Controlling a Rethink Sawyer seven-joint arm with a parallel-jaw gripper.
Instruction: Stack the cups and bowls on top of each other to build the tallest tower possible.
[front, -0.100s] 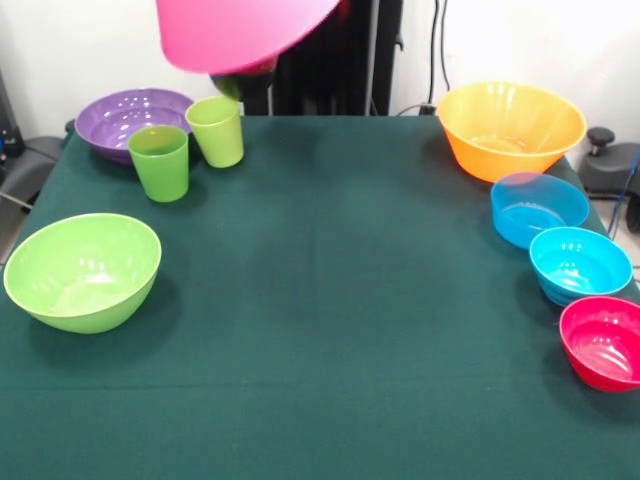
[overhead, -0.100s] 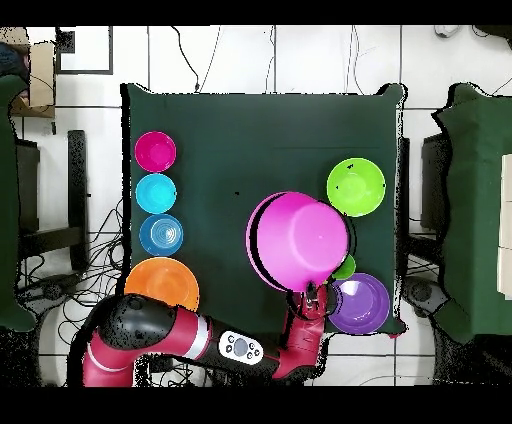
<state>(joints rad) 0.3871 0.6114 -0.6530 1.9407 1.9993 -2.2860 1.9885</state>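
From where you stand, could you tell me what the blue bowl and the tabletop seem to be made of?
The blue bowl looks like glossy, slightly translucent plastic: bright highlights, and its far rim shows through. The tabletop seems covered in matte dark green cloth, probably felt, with no reflections.

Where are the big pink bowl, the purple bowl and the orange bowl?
pink bowl (front, -0.100s: 245, 30), front view, on its outer wall, raised above the table.
purple bowl (front, -0.100s: 125, 115), front view, on its inner surface.
orange bowl (front, -0.100s: 510, 125), front view, on its inside wall.
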